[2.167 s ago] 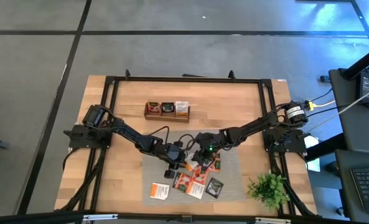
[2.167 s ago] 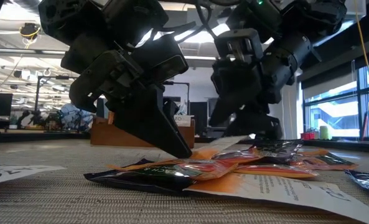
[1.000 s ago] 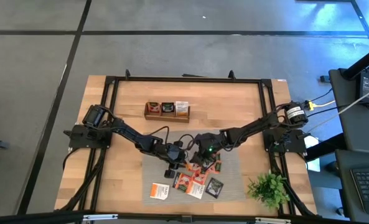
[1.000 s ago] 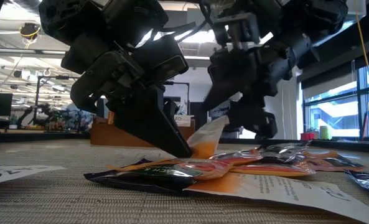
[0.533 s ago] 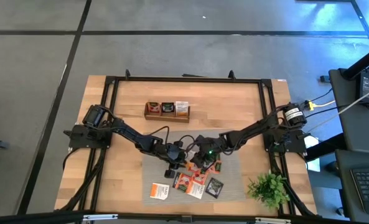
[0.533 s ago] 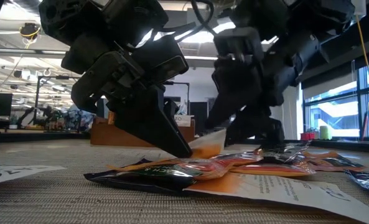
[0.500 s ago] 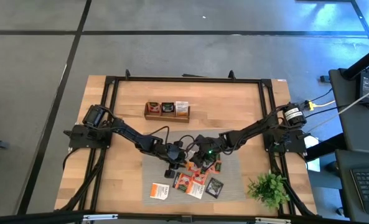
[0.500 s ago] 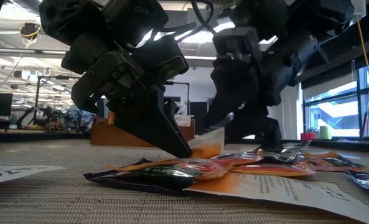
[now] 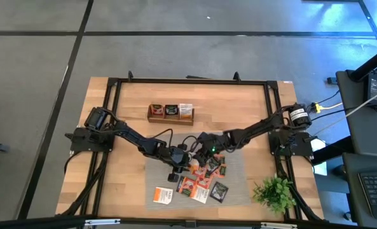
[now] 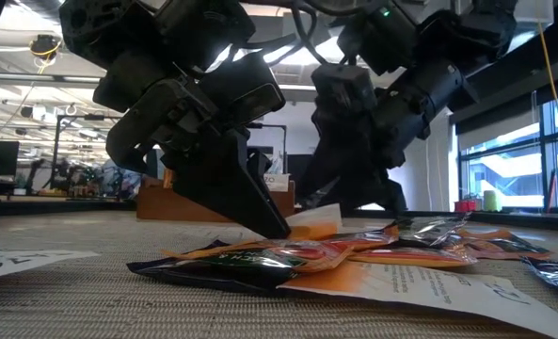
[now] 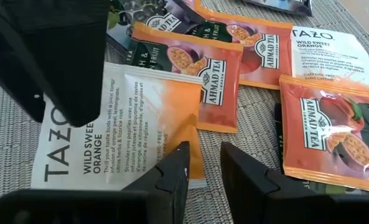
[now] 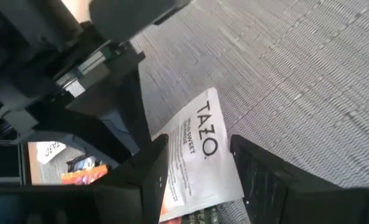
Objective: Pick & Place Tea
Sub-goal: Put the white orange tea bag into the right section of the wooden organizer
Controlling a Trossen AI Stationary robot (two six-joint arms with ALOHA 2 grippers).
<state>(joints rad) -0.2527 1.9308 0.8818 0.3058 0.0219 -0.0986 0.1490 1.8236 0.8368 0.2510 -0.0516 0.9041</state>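
Observation:
A white and orange tea sachet (image 11: 134,124) lies on the pile of tea sachets (image 9: 207,170) on the grey mat. My right gripper (image 12: 200,163) is part open over its white end (image 12: 203,134). My left gripper (image 11: 206,163) stands open at the sachet's orange end (image 10: 302,229), coming from the table's left. More orange sachets (image 11: 330,134) lie flat beside it. The wooden tray (image 9: 170,112) stands behind, with sachets in its compartments. My left gripper has one fingertip (image 11: 179,167) on the sachet's orange end, near a corner (image 11: 193,177), slanting down from the table's left; the other finger stands beside the sachet on nothing. My right gripper has its two fingers open over the sachet's white end, not holding it. It comes slanting down from the table's right. That white end (image 10: 330,211) is tipped a little up while the orange end rests on the pile.
Several more sachets (image 9: 198,187) lie on the mat toward the near edge, one white one (image 9: 163,195) near the mat's near left corner. A green plant (image 9: 274,191) stands at the near right. The black frame (image 9: 188,81) rims the table.
My right gripper has rolled and shifted slightly toward the table's left and far edge. The sachet's white end stood steeply raised a second ago. It has sunk to a shallow tilt, while its orange end stays under my left fingertip.

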